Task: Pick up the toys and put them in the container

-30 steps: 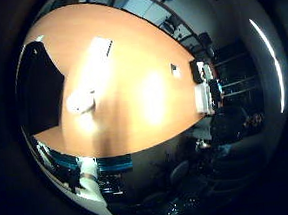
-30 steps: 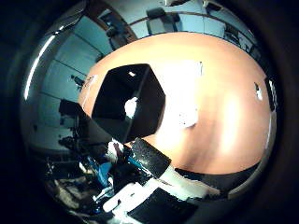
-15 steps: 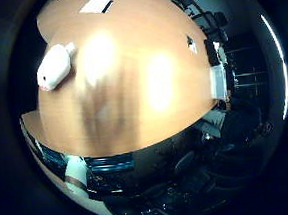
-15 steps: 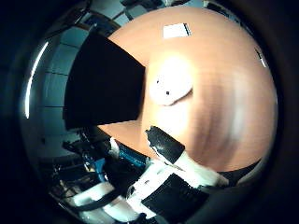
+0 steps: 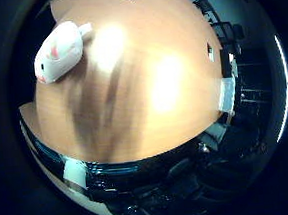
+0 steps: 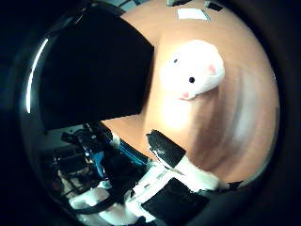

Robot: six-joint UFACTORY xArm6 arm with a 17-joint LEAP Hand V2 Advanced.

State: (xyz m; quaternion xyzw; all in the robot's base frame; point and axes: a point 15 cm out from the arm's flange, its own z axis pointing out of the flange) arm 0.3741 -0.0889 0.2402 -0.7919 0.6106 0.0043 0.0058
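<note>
A white plush toy (image 6: 195,71) with a pink nose lies on the orange-brown table (image 6: 240,113), just beside the black container (image 6: 94,71). In the right thumb side palm view both fill much of the picture, so they are close to the palm. The same toy lies on the table in the right little finger side palm view (image 5: 59,49). My right hand (image 6: 174,169) shows as a black-tipped white finger at the view's edge, away from the toy. Its fingers look relaxed and hold nothing.
A white sheet (image 6: 193,13) lies on the table beyond the toy. Small white items (image 5: 226,93) sit near the table's far edge. Past the table's near edge are dark room furniture and equipment (image 6: 89,155).
The whole picture has shifted in both views: the hand's cameras have come lower and closer to the table. The toy and the container now look much larger.
</note>
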